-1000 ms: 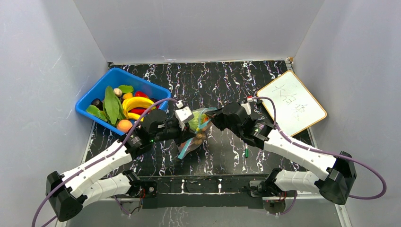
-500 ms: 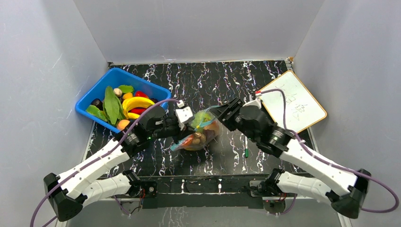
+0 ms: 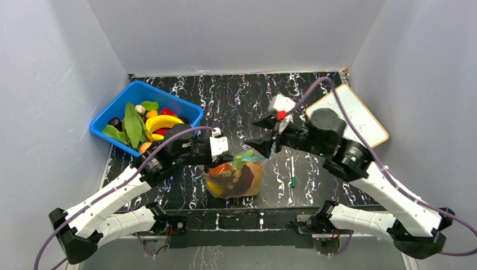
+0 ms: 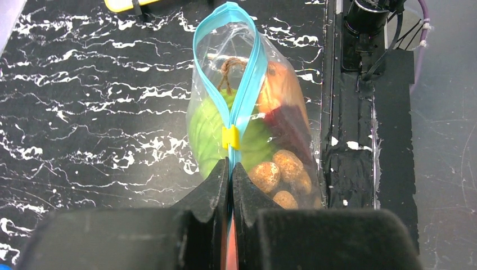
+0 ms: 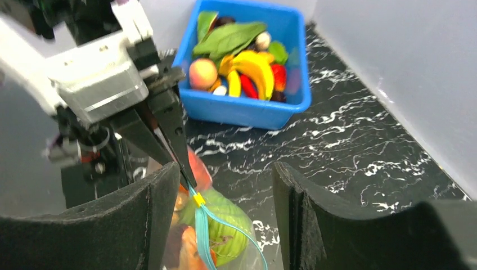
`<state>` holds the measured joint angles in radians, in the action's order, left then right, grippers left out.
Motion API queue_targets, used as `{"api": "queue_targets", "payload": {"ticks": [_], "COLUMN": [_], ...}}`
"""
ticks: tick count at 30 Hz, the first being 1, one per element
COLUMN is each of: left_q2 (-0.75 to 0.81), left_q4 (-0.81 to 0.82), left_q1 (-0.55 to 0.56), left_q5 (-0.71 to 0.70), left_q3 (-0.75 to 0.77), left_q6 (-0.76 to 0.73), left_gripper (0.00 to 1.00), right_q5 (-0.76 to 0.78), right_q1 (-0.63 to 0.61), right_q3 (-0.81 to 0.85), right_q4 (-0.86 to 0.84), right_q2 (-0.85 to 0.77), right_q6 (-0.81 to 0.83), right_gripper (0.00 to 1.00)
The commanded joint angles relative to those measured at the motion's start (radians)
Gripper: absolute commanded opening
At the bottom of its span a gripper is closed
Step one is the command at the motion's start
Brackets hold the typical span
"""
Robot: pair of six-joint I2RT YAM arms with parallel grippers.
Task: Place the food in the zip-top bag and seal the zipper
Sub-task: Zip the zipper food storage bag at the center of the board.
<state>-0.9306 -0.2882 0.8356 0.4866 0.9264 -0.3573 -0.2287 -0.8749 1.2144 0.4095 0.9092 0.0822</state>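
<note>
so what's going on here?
The left hand is shut on one end of the zipper of the zip-top bag, which holds several pieces of food. The yellow slider sits just past its grip; beyond it the mouth gapes, so not sealed yet. The right hand hovers open above the bag, touching nothing. More food lies in the blue bin.

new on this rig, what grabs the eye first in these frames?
The stuffed zip-top bag, front centre, packed with toy food, its teal zipper half gaping. The left end effector is pinched shut on that zipper beside the yellow slider; the right end effector hovers open above. Far left, the blue bin holds more pieces.
</note>
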Motion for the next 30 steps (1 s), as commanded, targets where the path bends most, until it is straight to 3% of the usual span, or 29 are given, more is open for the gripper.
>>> {"api": "queue_targets", "payload": {"ticks": [1, 16, 21, 25, 30], "left_q2": [0.032, 0.074, 0.077, 0.076, 0.069], "left_q4": [0.091, 0.122, 0.116, 0.118, 0.115], "left_q1": [0.005, 0.005, 0.006, 0.006, 0.005], "left_q5": [0.067, 0.087, 0.082, 0.074, 0.068], "left_q3": [-0.010, -0.054, -0.053, -0.051, -0.045], "left_q6": [-0.061, -0.089, -0.094, -0.092, -0.094], "left_gripper": [0.00, 0.00, 0.00, 0.00, 0.00], "right_q5": [-0.205, -0.303, -0.341, -0.349, -0.362], "right_q1": [0.000, -0.001, -0.001, -0.001, 0.000], "right_q3": [0.026, -0.064, -0.062, -0.070, -0.063], "right_q4": [0.104, 0.079, 0.123, 0.110, 0.127], "right_q2": [0.086, 0.208, 0.247, 0.249, 0.259], "right_q6": [0.203, 0.351, 0.393, 0.393, 0.403], "right_gripper": [0.59, 0.49, 0.34, 0.30, 0.03]}}
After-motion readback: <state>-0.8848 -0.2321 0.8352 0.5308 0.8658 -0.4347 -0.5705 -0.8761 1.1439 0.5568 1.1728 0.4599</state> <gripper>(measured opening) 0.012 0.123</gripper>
